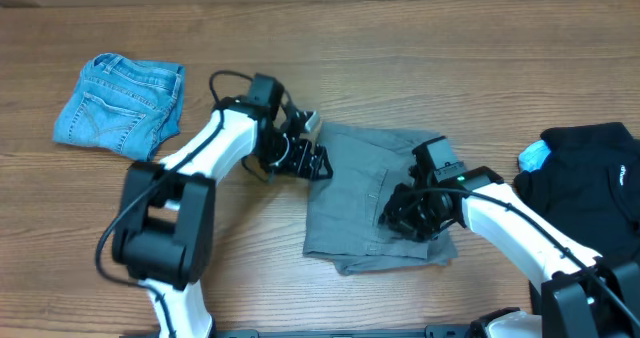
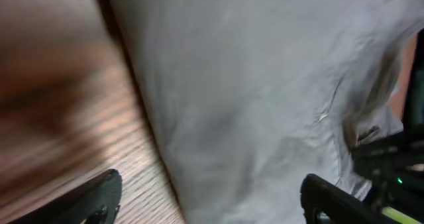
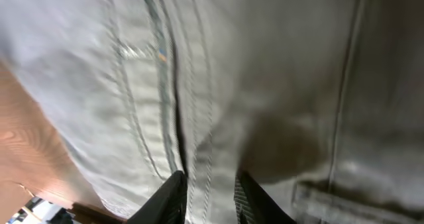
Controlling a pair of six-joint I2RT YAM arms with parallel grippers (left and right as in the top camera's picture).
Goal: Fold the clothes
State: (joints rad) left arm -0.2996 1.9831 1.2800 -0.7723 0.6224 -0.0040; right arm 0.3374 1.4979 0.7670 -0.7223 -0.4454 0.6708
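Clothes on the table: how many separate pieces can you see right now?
3: denim shorts at the far left, grey shorts in the middle, a black garment at the right edge. The black one runs out of frame, so more may be hidden there.

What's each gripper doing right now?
Left gripper: open, empty, above the grey shorts.
Right gripper: opening over a fold of the grey shorts.

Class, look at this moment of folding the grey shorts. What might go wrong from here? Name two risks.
One: the right hand is opening over the grey shorts beside a seam and may pinch only a narrow ridge, so the cloth may slip free when pulled. Two: the left hand is open at the shorts' edge, one finger over the wooden table; closing there may catch just one layer and skew the fold.
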